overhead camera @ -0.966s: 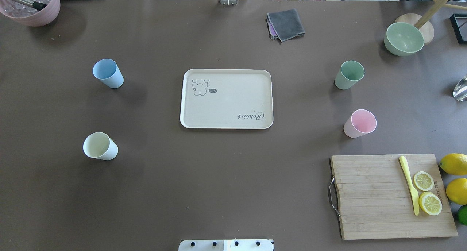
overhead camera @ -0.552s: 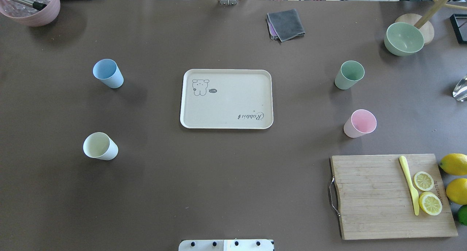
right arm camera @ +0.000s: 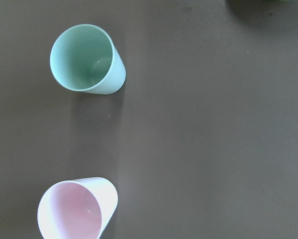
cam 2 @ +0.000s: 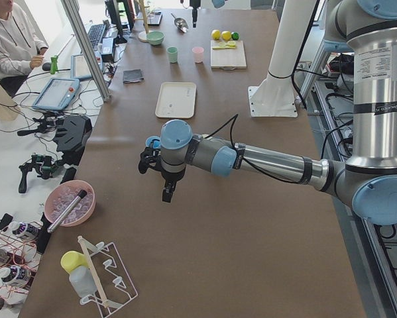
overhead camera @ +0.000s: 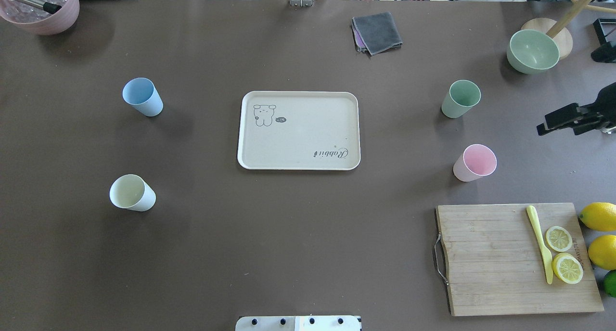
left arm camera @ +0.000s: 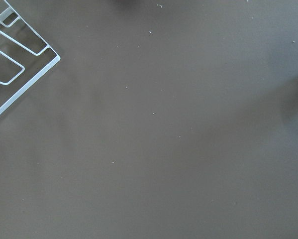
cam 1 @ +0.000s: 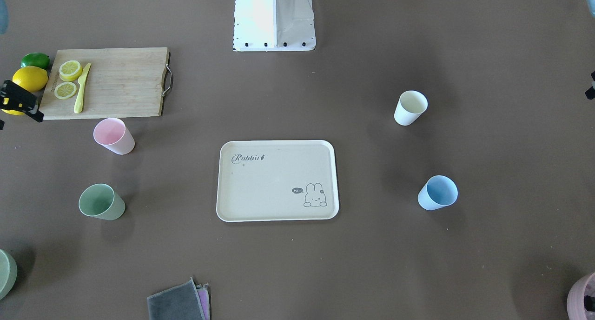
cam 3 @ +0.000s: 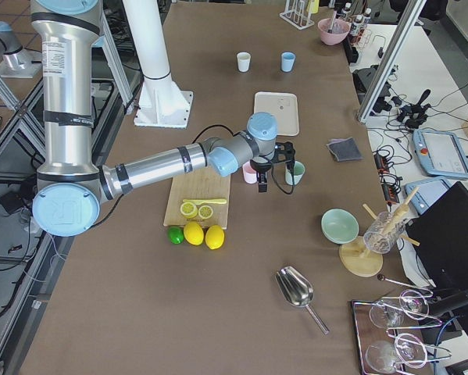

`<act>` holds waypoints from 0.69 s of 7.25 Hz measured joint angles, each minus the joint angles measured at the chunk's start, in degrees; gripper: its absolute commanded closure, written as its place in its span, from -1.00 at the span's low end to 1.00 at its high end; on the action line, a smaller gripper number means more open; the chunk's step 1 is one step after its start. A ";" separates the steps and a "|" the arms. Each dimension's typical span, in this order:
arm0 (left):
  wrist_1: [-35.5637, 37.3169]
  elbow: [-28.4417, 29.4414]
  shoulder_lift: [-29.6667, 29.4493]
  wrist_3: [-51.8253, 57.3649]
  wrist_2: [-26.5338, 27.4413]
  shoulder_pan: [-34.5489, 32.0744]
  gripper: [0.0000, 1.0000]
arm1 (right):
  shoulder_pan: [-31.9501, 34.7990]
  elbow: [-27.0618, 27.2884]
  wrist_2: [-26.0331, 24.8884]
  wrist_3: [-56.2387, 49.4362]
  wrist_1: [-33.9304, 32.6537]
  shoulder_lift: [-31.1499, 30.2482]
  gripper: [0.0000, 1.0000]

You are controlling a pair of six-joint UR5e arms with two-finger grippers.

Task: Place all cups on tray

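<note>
The cream tray (overhead camera: 298,130) lies at the table's middle with nothing on it; it also shows in the front view (cam 1: 277,180). The light blue cup (overhead camera: 142,96) and cream-white cup (overhead camera: 131,193) stand upright to its left. The sage green cup (overhead camera: 461,99) and pink cup (overhead camera: 474,162) stand to its right. My right gripper (overhead camera: 560,124) hangs high at the right edge, beyond those two cups, open and empty. Its wrist view shows the green cup (right arm camera: 86,59) and pink cup (right arm camera: 76,209) below. My left gripper (cam 2: 166,189) hovers over bare table beyond the left-hand cups; it is open.
A wooden cutting board (overhead camera: 491,259) with lemon slices and a yellow knife lies front right, whole lemons (overhead camera: 599,215) beside it. A pale-green bowl (overhead camera: 532,50), grey cloth (overhead camera: 377,32) and mauve pot (overhead camera: 41,6) sit along the far edge. A wire rack (left arm camera: 14,74) is off to one side of the left wrist.
My right gripper has come into the overhead view at the right edge. The cups and the tray have not moved.
</note>
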 measured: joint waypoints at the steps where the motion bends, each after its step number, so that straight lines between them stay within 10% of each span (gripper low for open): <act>1: -0.05 -0.01 -0.03 -0.02 0.06 0.00 -0.96 | -3.23 -0.29 -0.96 2.28 1.20 0.39 -0.99; 5: -0.11 -0.01 -0.12 -0.45 0.47 0.01 -0.96 | -7.44 -6.55 -1.68 3.52 1.83 5.90 -0.89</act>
